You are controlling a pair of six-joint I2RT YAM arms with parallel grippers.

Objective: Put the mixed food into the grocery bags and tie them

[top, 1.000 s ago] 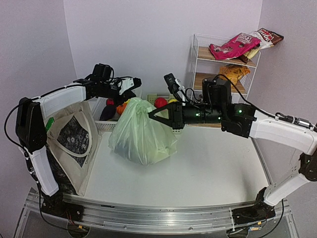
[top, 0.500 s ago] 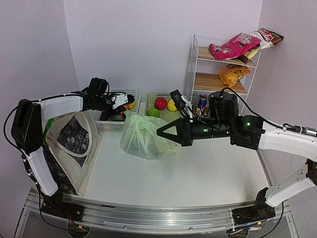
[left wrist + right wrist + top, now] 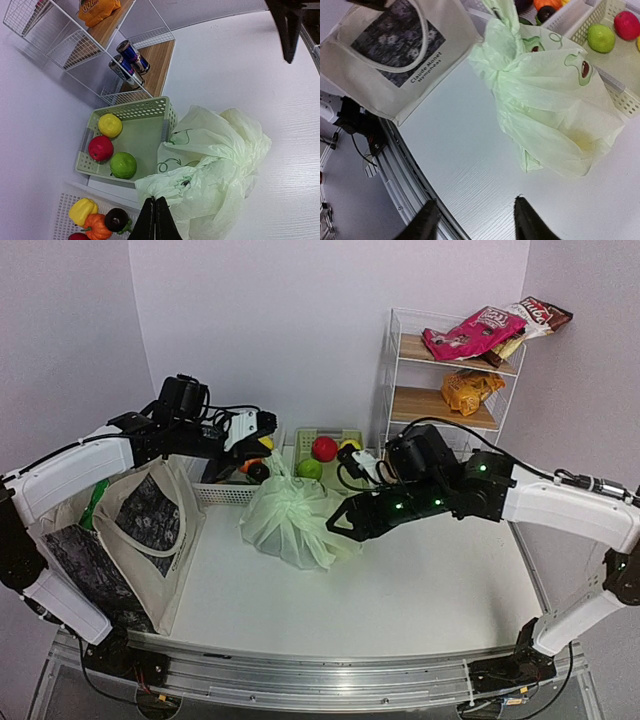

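Observation:
The pale-green avocado-print plastic bag (image 3: 290,525) lies bunched on the table, its neck drawn up into a twist. My left gripper (image 3: 266,448) is shut on that twisted neck (image 3: 165,185), its tips (image 3: 154,201) pressed together over the film. Just right of the bag, my right gripper (image 3: 345,525) stands open and holds nothing; it (image 3: 476,216) hovers over bare table, apart from the bag (image 3: 550,100). The cream canvas tote (image 3: 140,530) slumps at the left edge. An orange crisp packet (image 3: 470,390) and two blue-silver cans (image 3: 131,57) sit on the wire shelf. What is in the bag is hidden.
A green basket (image 3: 142,130) with red, yellow and green fruit and a white basket (image 3: 225,492) of vegetables stand behind the bag. The wire shelf (image 3: 395,370) at the back right carries a pink packet (image 3: 470,332) and a brown one (image 3: 542,312) on top.
My right gripper let go of the bag, opened and dropped back toward the table. The bag shrank from a puffed shape to a cinched bundle. The left gripper keeps its hold on the neck.

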